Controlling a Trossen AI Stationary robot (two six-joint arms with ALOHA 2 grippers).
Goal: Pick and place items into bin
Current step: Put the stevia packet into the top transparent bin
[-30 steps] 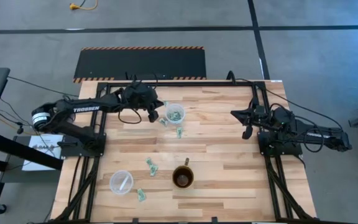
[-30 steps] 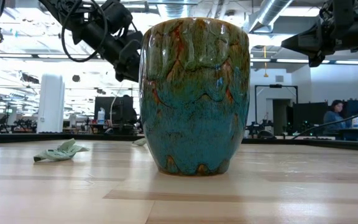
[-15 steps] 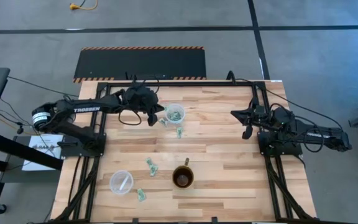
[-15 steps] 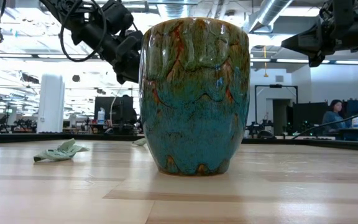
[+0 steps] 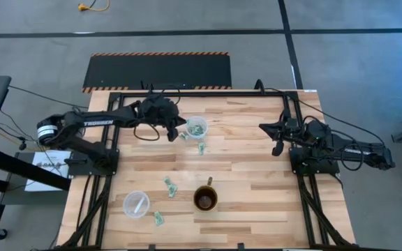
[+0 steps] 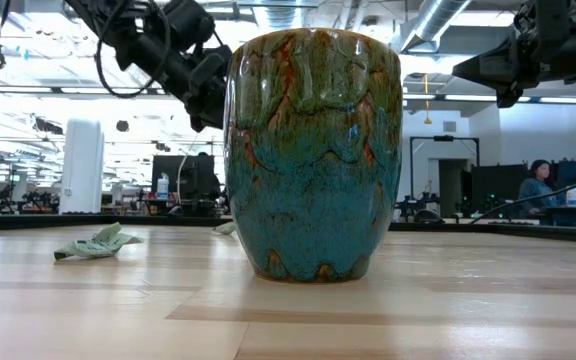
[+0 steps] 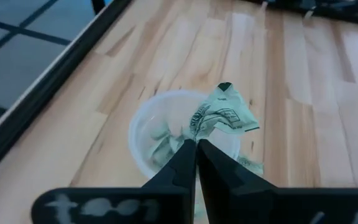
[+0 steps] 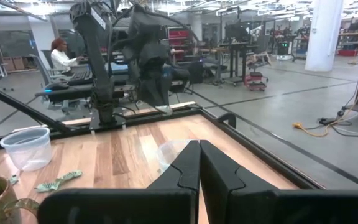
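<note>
Nearest the front edge of the worktop (image 5: 257, 202), we find one item (image 5: 158, 218), an empty clear cup (image 5: 136, 203), the mug (image 5: 205, 199) and another item (image 5: 168, 184). Mid-worktop, the right gripper (image 5: 276, 149) waits at the right edge, jaws closed on nothing. Toward the far edge, the left gripper (image 7: 196, 144) pinches a crumpled item (image 7: 224, 113) above the bin (image 5: 196, 126); since the earlier frame it has edged slightly nearer that bin.
</note>
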